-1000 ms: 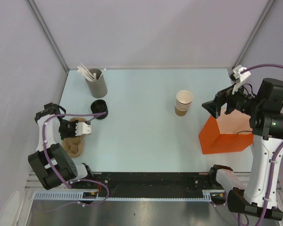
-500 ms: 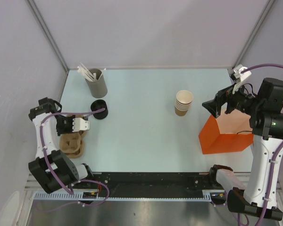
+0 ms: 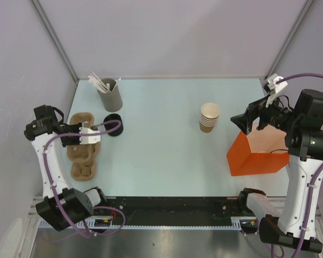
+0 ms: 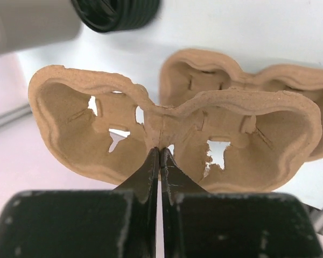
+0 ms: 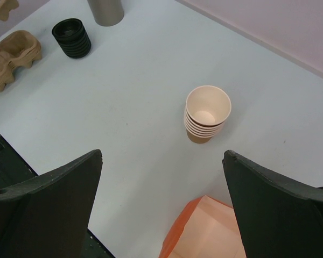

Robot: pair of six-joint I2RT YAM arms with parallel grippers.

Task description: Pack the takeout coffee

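The takeout coffee is out of view in every frame. My left gripper (image 3: pixel 86 141) (image 4: pixel 160 150) is shut on the middle ridge of a brown moulded-pulp cup carrier (image 4: pixel 172 129) (image 3: pixel 79 121) and holds it lifted at the table's left edge. A second carrier (image 4: pixel 290 91) (image 3: pixel 84 167) lies on the table below it. My right gripper (image 3: pixel 247 122) (image 5: pixel 161 156) hangs open and empty above the orange paper bag (image 3: pixel 255 156) (image 5: pixel 204 231) at the right.
A stack of lidless tan cups (image 3: pixel 209 117) (image 5: pixel 206 115) stands right of centre. A stack of black lids (image 3: pixel 114 124) (image 5: pixel 71 37) sits by a grey holder with white stirrers (image 3: pixel 110 94) at the back left. Walls enclose the table.
The left arm has moved up, lifting the gripped carrier off the pile. The right arm has stayed still.
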